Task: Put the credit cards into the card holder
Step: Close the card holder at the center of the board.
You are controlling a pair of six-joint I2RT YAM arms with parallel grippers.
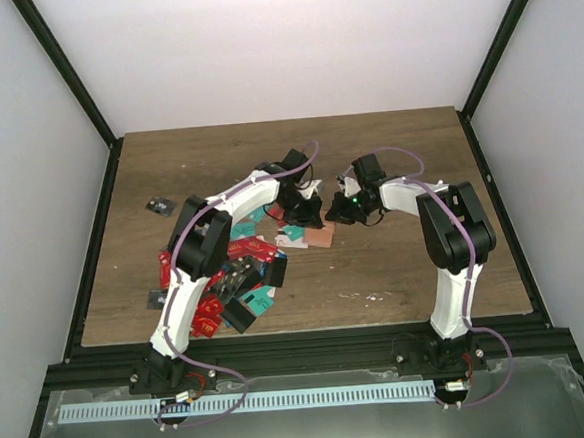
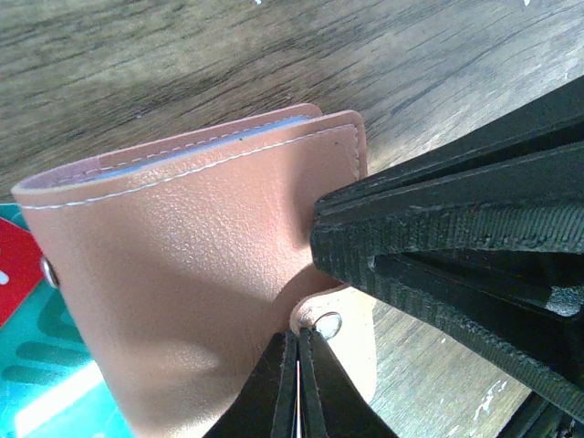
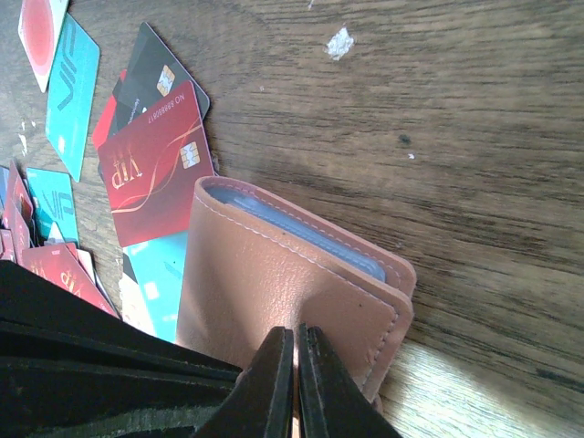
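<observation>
The salmon-pink card holder [image 1: 319,237] lies mid-table with both grippers on it. In the left wrist view the card holder [image 2: 182,255] takes up the left and middle of the frame, and my left gripper [image 2: 298,339] is shut on its snap tab [image 2: 354,315]. The right gripper's fingers [image 2: 456,237] press in from the right. In the right wrist view my right gripper [image 3: 296,336] is shut on the near edge of the card holder's [image 3: 274,283] cover; blue-grey sleeves show in its slot. Credit cards lie beside it: a red VIP card [image 3: 155,169], a teal card [image 3: 73,82], and a black one under them.
A pile of red, teal and black cards [image 1: 238,278] spreads left of the holder beneath the left arm. One dark card [image 1: 158,205] lies apart at the far left. The left gripper's black body [image 3: 82,365] crowds the right wrist view's lower left. Bare wood lies right of the holder.
</observation>
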